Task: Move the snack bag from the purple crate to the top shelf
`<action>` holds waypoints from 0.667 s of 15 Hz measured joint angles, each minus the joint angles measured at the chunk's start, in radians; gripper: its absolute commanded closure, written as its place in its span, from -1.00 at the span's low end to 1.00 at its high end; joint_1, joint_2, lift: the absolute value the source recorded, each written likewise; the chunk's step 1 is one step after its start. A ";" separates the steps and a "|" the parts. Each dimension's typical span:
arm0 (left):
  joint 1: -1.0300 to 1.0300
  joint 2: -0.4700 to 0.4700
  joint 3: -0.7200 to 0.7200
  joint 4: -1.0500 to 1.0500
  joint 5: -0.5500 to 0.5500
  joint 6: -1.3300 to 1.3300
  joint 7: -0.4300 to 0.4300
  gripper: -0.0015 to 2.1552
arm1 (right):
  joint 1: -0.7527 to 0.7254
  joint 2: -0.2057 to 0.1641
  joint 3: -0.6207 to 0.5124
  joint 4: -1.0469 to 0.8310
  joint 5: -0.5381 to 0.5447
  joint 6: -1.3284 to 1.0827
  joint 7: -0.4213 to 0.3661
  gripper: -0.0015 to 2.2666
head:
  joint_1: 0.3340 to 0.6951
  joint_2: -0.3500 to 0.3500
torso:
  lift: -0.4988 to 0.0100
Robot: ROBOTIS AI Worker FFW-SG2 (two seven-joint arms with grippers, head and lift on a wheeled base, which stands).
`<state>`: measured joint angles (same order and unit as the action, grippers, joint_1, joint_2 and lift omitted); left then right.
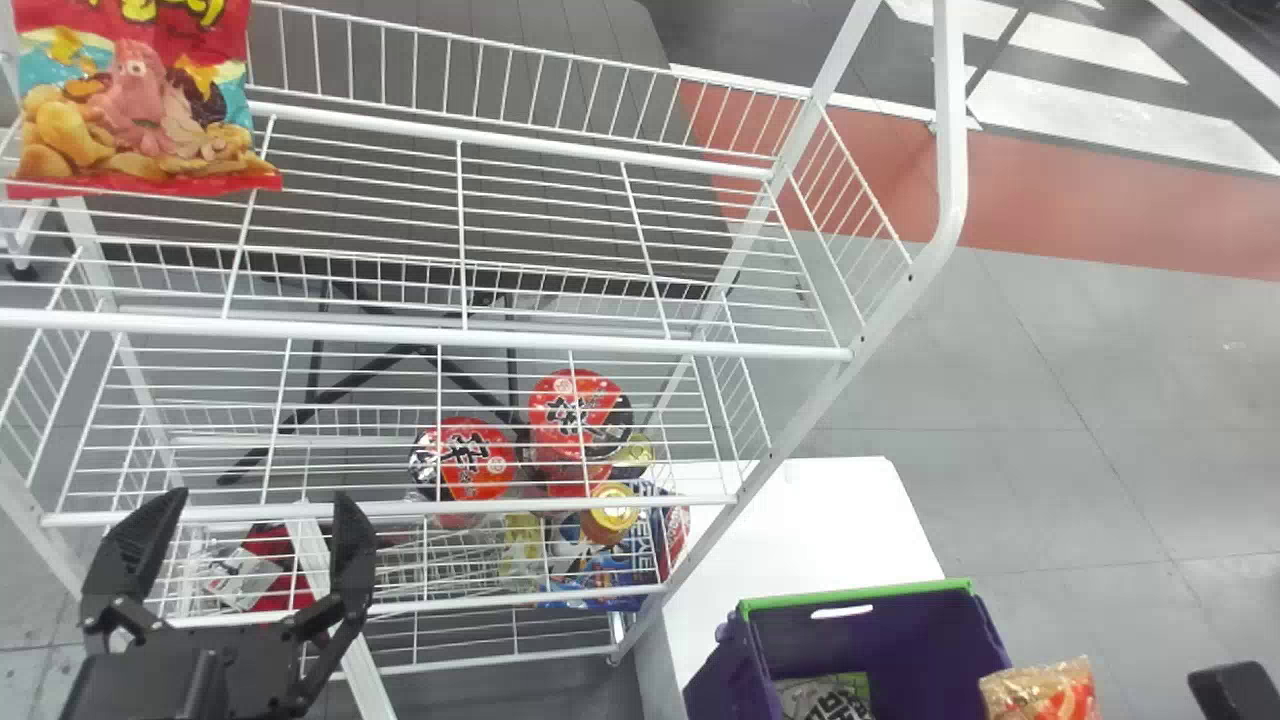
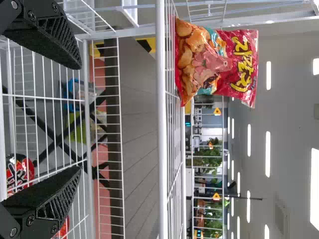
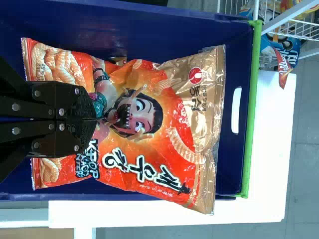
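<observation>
In the head view, the orange snack bag point(image 1: 1045, 692) shows at the bottom edge, overlapping the right side of the purple crate point(image 1: 850, 635). A black part of my right arm point(image 1: 1235, 690) is at the lower right corner. In the right wrist view, my right gripper point(image 3: 95, 118) is shut on the middle of the snack bag point(image 3: 164, 129), with the crate point(image 3: 241, 164) behind it. My left gripper point(image 1: 257, 510) stands open and empty before the rack's lower levels; in its wrist view the left gripper point(image 2: 79, 119) has the top shelf point(image 2: 162, 124) beyond it.
A red snack bag point(image 1: 140, 100) stands at the left of the top shelf point(image 1: 500, 215). Red cup noodles point(image 1: 575, 415) and more snacks point(image 1: 600, 575) are lower in the rack. Another bag point(image 1: 825, 697) lies in the crate, which rests on a white table point(image 1: 830, 520) right of the rack.
</observation>
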<state>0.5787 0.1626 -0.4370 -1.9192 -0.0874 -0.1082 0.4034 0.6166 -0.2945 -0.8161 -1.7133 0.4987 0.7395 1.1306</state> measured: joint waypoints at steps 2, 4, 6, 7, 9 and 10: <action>0.001 0.000 -0.002 -0.001 -0.002 0.000 0.000 -0.92 | 0.001 0.000 0.000 -0.006 0.000 0.002 0.003 0.72 | 1.00 -1.00 | 0.49; 0.001 0.000 -0.003 -0.001 -0.003 0.000 0.000 -0.92 | 0.002 0.002 -0.001 -0.012 0.000 0.007 0.005 0.72 | 1.00 -1.00 | 0.52; 0.001 0.001 -0.003 -0.002 -0.003 0.000 0.001 -0.92 | 0.003 0.003 -0.003 -0.018 0.000 0.013 0.007 0.72 | 1.00 -1.00 | 0.55; 0.001 0.001 -0.003 -0.003 -0.003 0.000 0.001 -0.92 | 0.003 0.003 -0.005 -0.022 0.000 0.016 0.010 0.72 | 1.00 -1.00 | 0.57; 0.001 0.002 -0.003 -0.006 -0.003 0.000 0.000 -0.92 | 0.004 0.006 -0.007 -0.031 0.001 0.021 0.015 0.72 | 1.00 -1.00 | 0.60; 0.001 0.002 -0.003 -0.008 -0.003 0.000 0.000 -0.92 | 0.005 0.007 -0.008 -0.034 0.001 0.022 0.016 0.72 | 1.00 -1.00 | 0.62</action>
<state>0.5798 0.1651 -0.4401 -1.9268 -0.0905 -0.1080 0.4034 0.6217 -0.2871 -0.8236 -1.7475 0.4997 0.7619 1.1470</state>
